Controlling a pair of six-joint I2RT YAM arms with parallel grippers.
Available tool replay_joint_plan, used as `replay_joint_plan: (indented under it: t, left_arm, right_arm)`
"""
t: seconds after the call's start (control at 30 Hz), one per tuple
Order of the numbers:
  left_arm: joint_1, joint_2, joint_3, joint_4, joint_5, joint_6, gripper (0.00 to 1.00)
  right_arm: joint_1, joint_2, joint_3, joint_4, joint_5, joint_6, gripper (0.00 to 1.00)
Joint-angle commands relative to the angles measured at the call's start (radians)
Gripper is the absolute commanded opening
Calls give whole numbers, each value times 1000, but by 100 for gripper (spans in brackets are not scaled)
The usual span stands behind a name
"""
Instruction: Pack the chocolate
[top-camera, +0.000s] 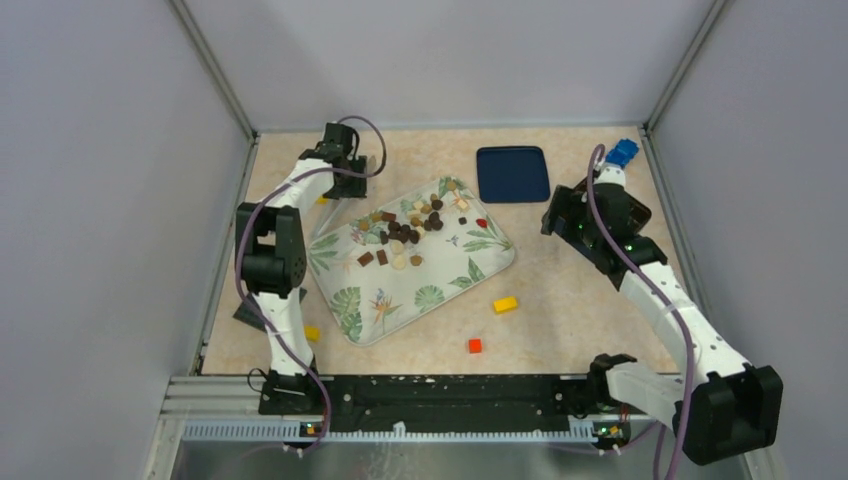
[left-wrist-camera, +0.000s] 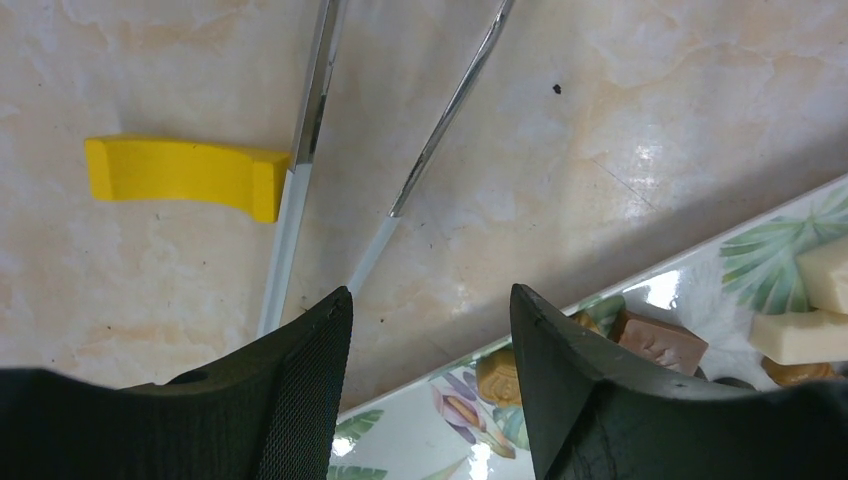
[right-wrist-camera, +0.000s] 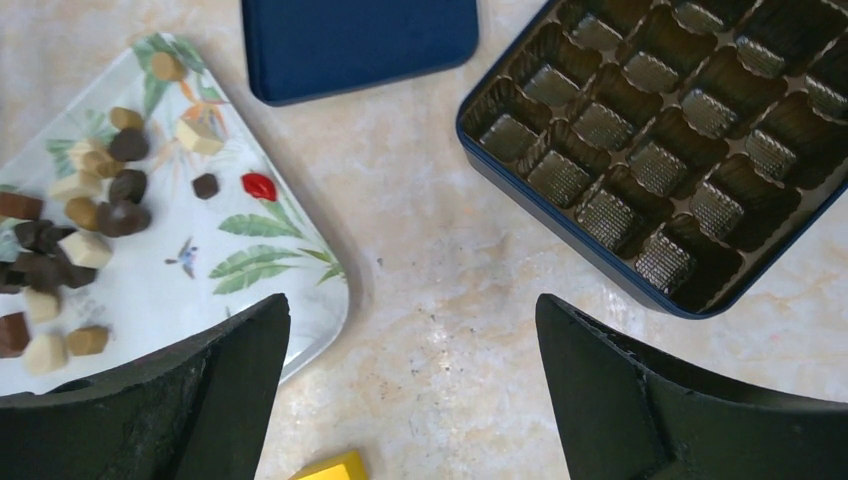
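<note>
The chocolate (top-camera: 405, 232) lies as a heap of dark, light brown and cream pieces on a leaf-patterned tray (top-camera: 440, 290). My left gripper (top-camera: 348, 185) hangs just off the tray's far left corner. It is open with nothing between its fingers (left-wrist-camera: 430, 300); a caramel piece (left-wrist-camera: 497, 375) sits just beside the right finger, on the tray's edge (left-wrist-camera: 420, 430). My right gripper (top-camera: 560, 218) is open over bare table (right-wrist-camera: 410, 305), between the tray (right-wrist-camera: 290, 290) and a blue box (right-wrist-camera: 660, 150) of empty brown cups. In the right wrist view the chocolate (right-wrist-camera: 90, 215) is at left.
A blue lid (top-camera: 512, 173) lies behind the tray, also in the right wrist view (right-wrist-camera: 360, 40). Yellow bricks (top-camera: 505, 304) (top-camera: 312, 332) and a red brick (top-camera: 474, 345) lie in front of the tray. A yellow curved brick (left-wrist-camera: 180, 172) lies near my left gripper.
</note>
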Motion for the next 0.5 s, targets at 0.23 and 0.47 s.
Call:
replay_joint_plan:
  t: [0.23,0.47]
  left_arm:
    - [5,100,85,56,-39,121,63]
    - [19,156,89,98,-25,158,52]
  right_arm:
    - [-4,88,82,-20,26,21,90]
    - [-4,144,114,-18,-36,69,89]
